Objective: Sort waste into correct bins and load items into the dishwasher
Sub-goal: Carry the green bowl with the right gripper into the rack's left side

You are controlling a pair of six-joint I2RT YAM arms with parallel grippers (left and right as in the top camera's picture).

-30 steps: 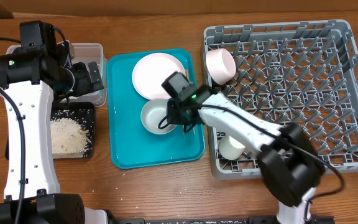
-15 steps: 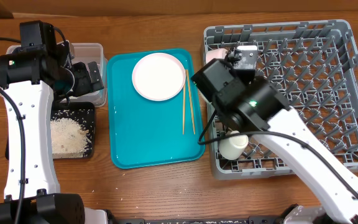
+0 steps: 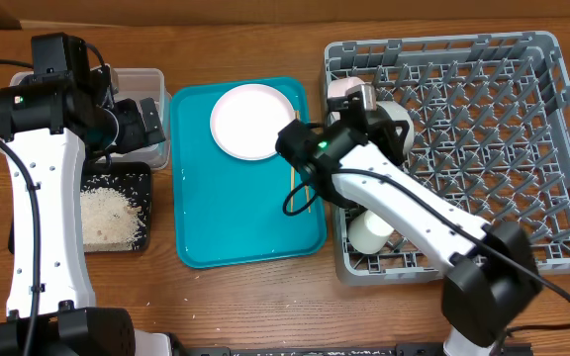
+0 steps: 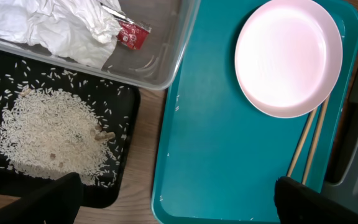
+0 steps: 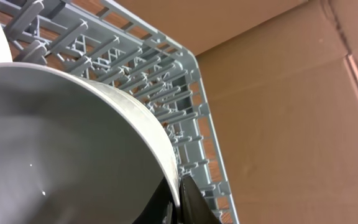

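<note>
The pale grey-green bowl [image 5: 61, 143] runs off the right wrist view's left and bottom edges, and overhead the right arm [image 3: 394, 203] hides most of the pink bowl [image 3: 336, 89] at the dish rack's [image 3: 483, 148] far left corner.

Teal tray [image 3: 236, 222] on wooden table [image 3: 216, 307]; brown cardboard [image 5: 291, 93] beyond.

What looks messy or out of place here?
Nothing looks broken. Only a few tiny white specks, maybe rice, dot the left edge of the teal plastic tray; the rice pile sits in the shallow black rectangular tray.
</note>
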